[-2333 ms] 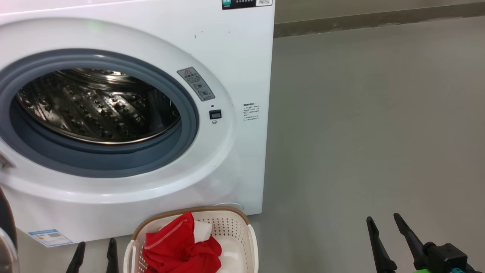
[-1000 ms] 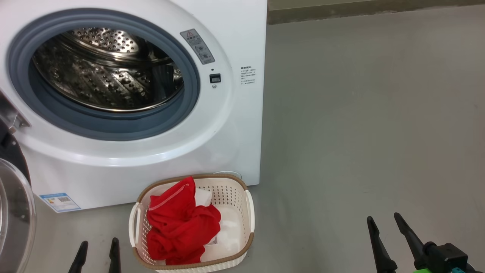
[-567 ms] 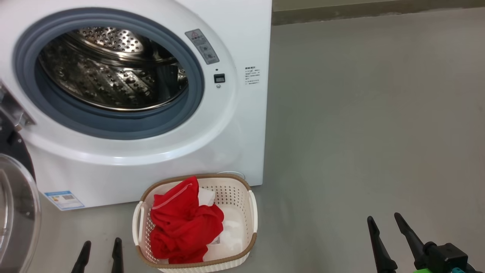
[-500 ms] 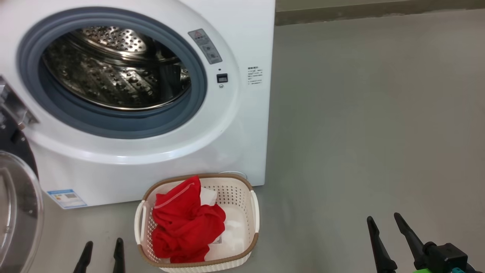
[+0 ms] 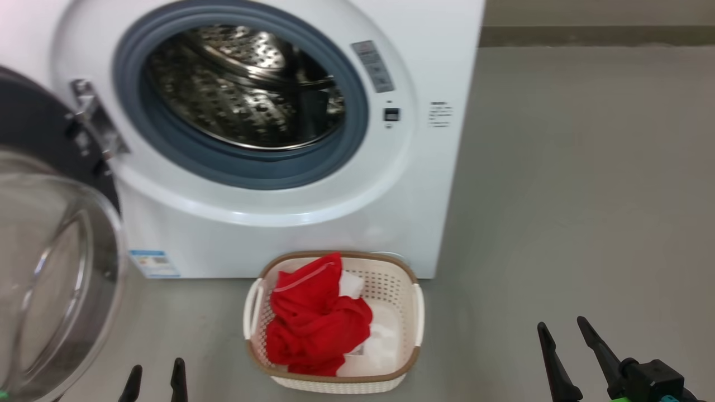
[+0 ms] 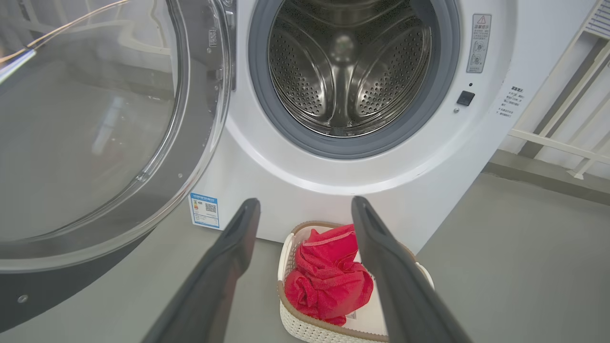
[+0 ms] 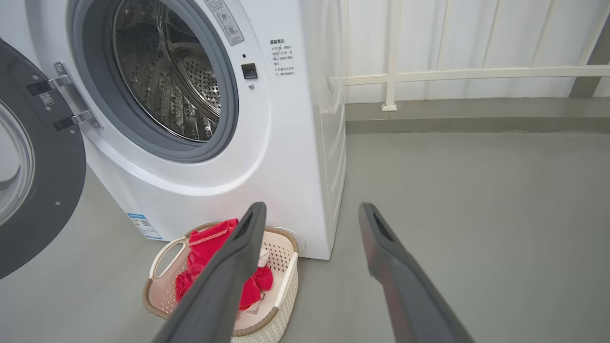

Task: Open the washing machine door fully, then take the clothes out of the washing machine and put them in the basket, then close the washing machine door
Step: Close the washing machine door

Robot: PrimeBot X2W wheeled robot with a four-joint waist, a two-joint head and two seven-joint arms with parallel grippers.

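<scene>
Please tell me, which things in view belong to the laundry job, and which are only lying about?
Belong to the job: washing machine; washing machine door, standing open; basket; clothes, lying in it.
Just there: white railing; grey floor.

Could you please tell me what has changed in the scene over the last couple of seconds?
The head camera shifted, bringing more of the open washing machine door into the picture. No object visibly moved, and nothing was grasped or released. The clothes stay in the basket in front of the washing machine, and the left claw and right claw remain open and empty.
</scene>
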